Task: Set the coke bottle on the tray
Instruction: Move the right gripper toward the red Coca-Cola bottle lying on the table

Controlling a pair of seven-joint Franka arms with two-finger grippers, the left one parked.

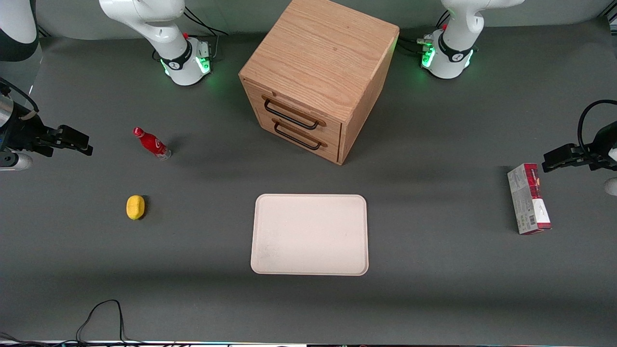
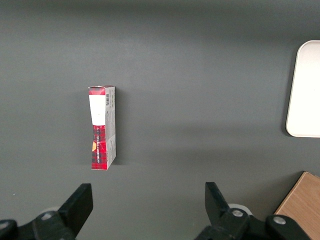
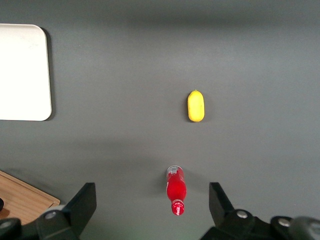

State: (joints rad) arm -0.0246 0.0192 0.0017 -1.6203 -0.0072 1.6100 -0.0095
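My gripper (image 1: 79, 143) hangs at frame left, fingers (image 3: 82, 202) spread wide, lined up for the upright coke bottle (image 1: 151, 142); tray (image 1: 309, 234) waits lower-centre.

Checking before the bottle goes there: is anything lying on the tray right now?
Nothing shows on the tray; its whole cream surface is bare. The coke bottle stands on the table toward the working arm's end, and the gripper, open, hangs beside it.
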